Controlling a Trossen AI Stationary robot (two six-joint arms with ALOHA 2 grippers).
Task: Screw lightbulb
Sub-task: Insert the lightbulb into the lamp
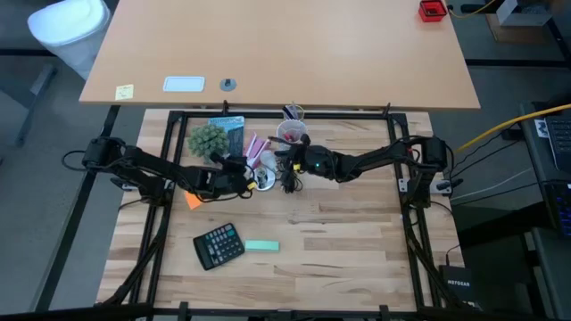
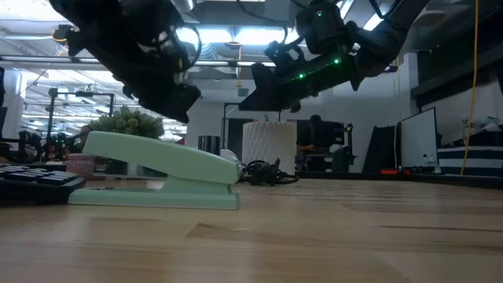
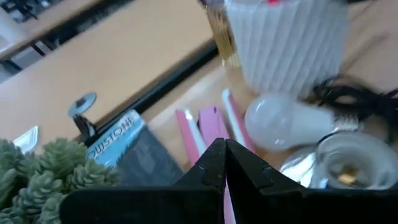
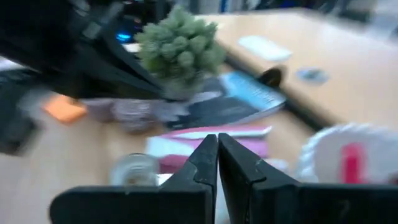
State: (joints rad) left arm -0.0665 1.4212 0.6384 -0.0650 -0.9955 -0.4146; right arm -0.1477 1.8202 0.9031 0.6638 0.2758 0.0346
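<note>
Here, both the left gripper (image 3: 224, 163) and right gripper (image 4: 217, 163) were pinched shut on nothing, near the lightbulb (image 3: 283, 122) and a blue book (image 3: 115, 138) reading "STONE".

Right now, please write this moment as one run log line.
lightbulb: lying free beside socket | left gripper: shut, empty, above it | right gripper: shut, empty, nearby
</note>
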